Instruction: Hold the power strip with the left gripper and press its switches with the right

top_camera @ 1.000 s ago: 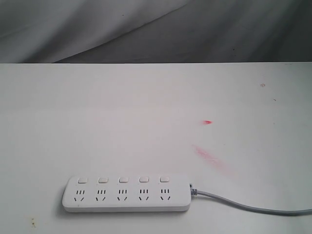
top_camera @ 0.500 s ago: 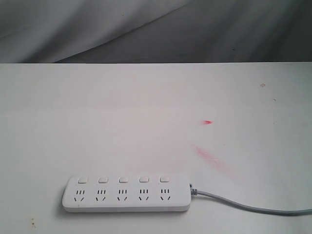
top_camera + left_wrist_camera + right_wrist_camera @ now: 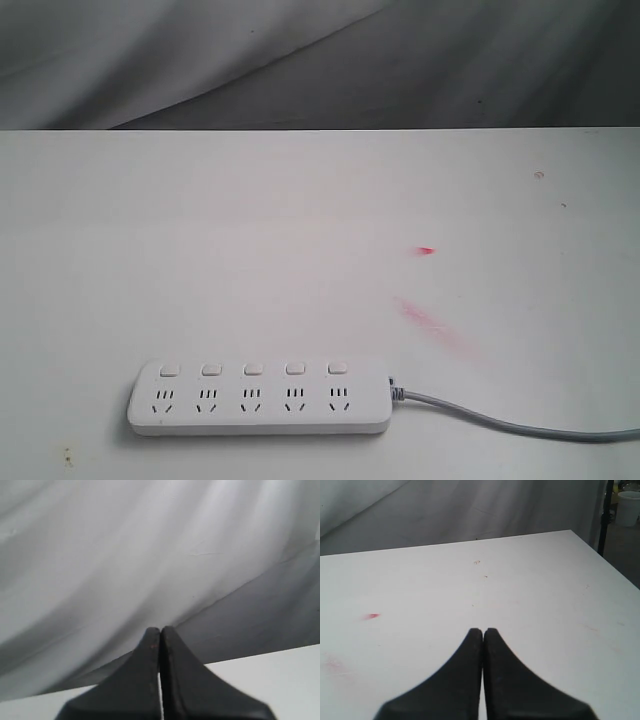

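Observation:
The white power strip (image 3: 260, 398) lies flat near the front edge of the white table (image 3: 300, 220), left of the middle. Its five square switches (image 3: 253, 369) run in a row along its far side. A grey cord (image 3: 500, 421) leaves its right end and runs off to the right. Neither arm shows in the exterior view. In the left wrist view, my left gripper (image 3: 160, 630) is shut and empty, its tips against a grey cloth backdrop above the table edge. My right gripper (image 3: 483, 631) is shut with nothing in it, over bare tabletop. The strip is out of both wrist views.
Red smears (image 3: 430, 322) and a small red fleck (image 3: 427, 250) mark the table right of the middle. Grey cloth (image 3: 300, 60) hangs behind the table's far edge. In the right wrist view the table's right edge (image 3: 607, 562) drops off beside a dark pole (image 3: 603, 515).

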Tool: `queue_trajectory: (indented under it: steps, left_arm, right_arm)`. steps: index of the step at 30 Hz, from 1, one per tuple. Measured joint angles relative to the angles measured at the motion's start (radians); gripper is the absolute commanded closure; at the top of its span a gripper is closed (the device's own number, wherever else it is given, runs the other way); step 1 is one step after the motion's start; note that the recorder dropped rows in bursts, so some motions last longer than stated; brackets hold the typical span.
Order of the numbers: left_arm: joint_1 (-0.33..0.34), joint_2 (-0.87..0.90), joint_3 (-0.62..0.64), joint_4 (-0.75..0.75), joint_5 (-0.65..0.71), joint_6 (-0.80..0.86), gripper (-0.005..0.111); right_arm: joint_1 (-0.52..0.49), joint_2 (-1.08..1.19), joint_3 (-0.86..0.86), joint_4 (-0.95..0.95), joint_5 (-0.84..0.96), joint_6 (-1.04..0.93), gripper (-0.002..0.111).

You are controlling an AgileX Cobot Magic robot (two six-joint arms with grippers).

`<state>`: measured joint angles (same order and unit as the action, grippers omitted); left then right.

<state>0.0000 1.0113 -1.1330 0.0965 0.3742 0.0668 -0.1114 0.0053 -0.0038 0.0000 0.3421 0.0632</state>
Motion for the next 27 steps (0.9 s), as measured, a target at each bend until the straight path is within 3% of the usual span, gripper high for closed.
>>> queue_trajectory:
  steps: [7,27]
  left_arm:
    - [0.000,0.002,-0.084,0.000,0.022,0.158,0.106]
    - [0.000,0.303,-0.089,-0.146,-0.145,0.209,0.106]
  right_arm:
    - [0.000,0.000,0.000,0.000,0.000,0.000,0.108]
    - [0.000,0.000,0.000,0.000,0.000,0.000,0.108]
